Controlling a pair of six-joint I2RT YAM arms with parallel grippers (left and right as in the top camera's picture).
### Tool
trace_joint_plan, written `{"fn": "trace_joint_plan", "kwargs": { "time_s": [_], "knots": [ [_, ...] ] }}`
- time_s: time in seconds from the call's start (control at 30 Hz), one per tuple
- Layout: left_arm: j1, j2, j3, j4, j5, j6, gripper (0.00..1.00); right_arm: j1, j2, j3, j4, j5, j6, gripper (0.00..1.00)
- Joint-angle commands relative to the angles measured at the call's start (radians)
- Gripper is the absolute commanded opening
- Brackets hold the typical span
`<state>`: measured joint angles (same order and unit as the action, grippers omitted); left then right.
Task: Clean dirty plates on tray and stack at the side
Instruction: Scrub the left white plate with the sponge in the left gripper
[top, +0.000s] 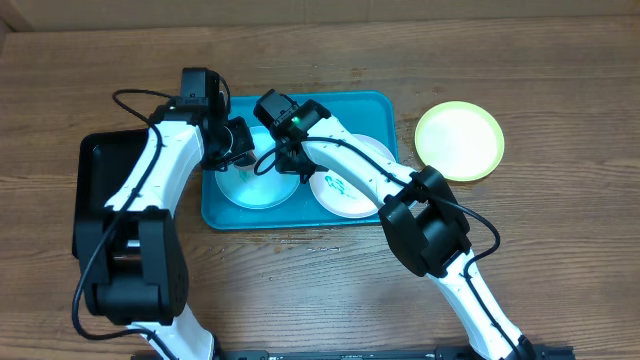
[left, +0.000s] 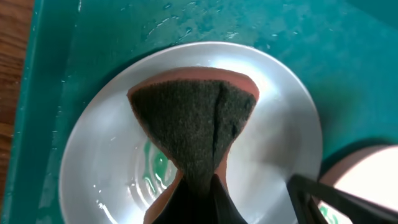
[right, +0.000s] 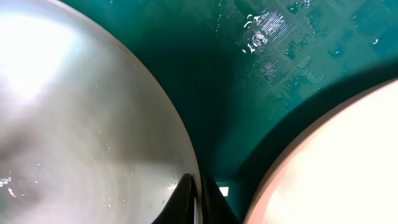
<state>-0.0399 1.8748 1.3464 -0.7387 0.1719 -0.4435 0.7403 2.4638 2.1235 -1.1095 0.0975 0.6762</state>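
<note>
The turquoise tray (top: 378, 110) holds a light blue plate (top: 258, 190) on its left and a white plate (top: 350, 190) with a teal smear on its right. A yellow-green plate (top: 459, 140) rests on the table to the right of the tray. My left gripper (left: 199, 186) is shut on a sponge (left: 193, 118), its dark scouring face turned up above the blue plate (left: 93, 155), where a teal smear (left: 158, 165) shows. My right gripper (right: 200, 199) is shut on that plate's rim (right: 177, 143), next to the white plate (right: 348, 168).
A black tray (top: 92, 180) lies left of the turquoise one, under my left arm. Water drops speckle the tray floor (right: 273, 43). Both arms reach over the tray. Wooden table surrounds everything.
</note>
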Motion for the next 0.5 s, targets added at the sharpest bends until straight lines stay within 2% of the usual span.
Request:
{"fn": "trace_joint_plan", "kwargs": {
  "time_s": [0.0,0.13,0.27,0.33,0.47],
  "knots": [
    [-0.010,0.089,-0.005,0.023,0.092,-0.058,0.04,-0.024,0.037,-0.028,-0.005,0.082,0.001,0.04],
    [-0.022,0.163,-0.005,0.058,0.206,-0.057,0.04,-0.024,0.037,-0.028,0.001,0.082,0.001,0.04],
    [-0.038,0.216,-0.005,0.059,0.194,0.005,0.04,-0.024,0.037,-0.028,0.001,0.082,0.001,0.04],
    [-0.039,0.229,-0.005,0.034,0.108,0.021,0.04,-0.024,0.037,-0.028,0.001,0.082,0.001,0.04],
    [-0.039,0.225,-0.002,-0.059,-0.213,0.020,0.04,-0.024,0.037,-0.028,0.001,0.082,0.001,0.04]
  ]
}}
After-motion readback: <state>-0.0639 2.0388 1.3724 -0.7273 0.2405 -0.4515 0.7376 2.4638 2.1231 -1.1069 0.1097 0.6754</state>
